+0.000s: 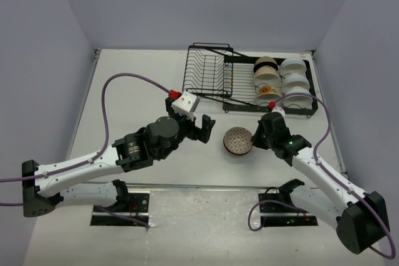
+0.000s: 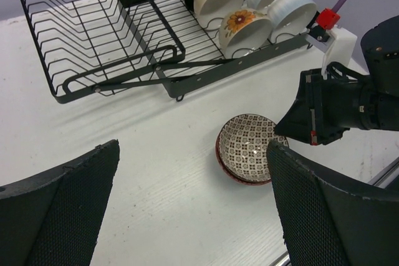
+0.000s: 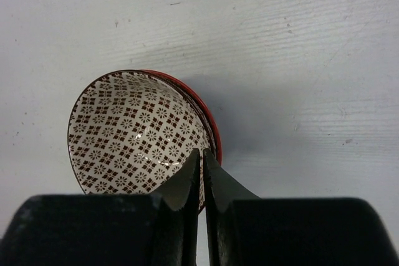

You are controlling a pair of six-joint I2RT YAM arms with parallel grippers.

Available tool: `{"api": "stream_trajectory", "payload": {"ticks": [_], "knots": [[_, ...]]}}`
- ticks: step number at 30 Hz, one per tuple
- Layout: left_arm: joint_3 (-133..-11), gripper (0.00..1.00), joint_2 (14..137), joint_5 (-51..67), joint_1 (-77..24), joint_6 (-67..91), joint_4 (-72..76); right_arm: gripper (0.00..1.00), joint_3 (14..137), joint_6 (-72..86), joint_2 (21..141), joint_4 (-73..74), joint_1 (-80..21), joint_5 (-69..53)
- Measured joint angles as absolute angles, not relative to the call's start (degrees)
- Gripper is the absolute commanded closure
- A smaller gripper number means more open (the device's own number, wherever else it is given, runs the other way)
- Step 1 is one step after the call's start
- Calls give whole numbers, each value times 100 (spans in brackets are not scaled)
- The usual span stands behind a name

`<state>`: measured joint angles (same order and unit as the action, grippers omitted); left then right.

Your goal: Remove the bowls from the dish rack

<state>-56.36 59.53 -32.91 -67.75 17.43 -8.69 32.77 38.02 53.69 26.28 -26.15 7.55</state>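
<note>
Pale grey walls round a white table [image 1: 134, 95]. Black wire dish rack [image 1: 209, 70] sits at 12–1 o'clock; its upright slotted part is bare, and the flat tray holds approx six bowls on edge: cream ones [image 1: 266, 65], an orange-floral bowl [image 2: 244, 26], and white bowls [image 1: 293, 66] at the far 3 o'clock end.

Red-brown patterned bowl [image 1: 238, 141] is out of the rack, at table centre, 6 o'clock of the tray. It sits upright, inside facing up. A 2nd bowl nests under it.

Right claw [image 1: 254, 136] is over the bowl's 3 o'clock rim, fingers pressed nearly together w/ nothing between, both tips above the rim. Left claw [image 1: 201, 130] hangs at 9 o'clock of the bowl, spread wide, holding nothing, not touching.

Step in hand, prob.: picking this bowl up. To do it well: open, lower the fingers astride the rim, then close; a crooked grip could rock or skid it. Lift straight up, don't drag. Keep the left claw clear. The orange-floral bowl looks the nearest next pick.
</note>
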Motion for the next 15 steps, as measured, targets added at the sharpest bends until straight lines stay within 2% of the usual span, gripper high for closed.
{"api": "stream_trajectory", "payload": {"ticks": [5, 6, 8, 13, 14, 15], "knots": [[-5640, 0, 6182, -3214, -6711, 1765, -873, 93, 3280, 3802, 5341, 2644, -2617, 735], [-5649, 0, 6224, -3203, -6694, 1793, -878, 85, 3293, 3802, 5280, 2698, -2617, 740], [-5699, 0, 6326, -3164, -6630, 1855, -891, 81, 3387, 3802, 5111, 2895, -2617, 777], [-6058, 0, 6700, -3013, -6361, 2082, -1009, 59, 3872, 3754, 4431, 3297, -2589, 923], [-6110, 0, 6740, -3004, -6322, 2152, -1044, 52, 3999, 3741, 4283, 3323, -2554, 956], [-6160, 0, 6759, -3004, -6285, 2215, -1098, 17, 4106, 3736, 4193, 3328, -2504, 980]]}}
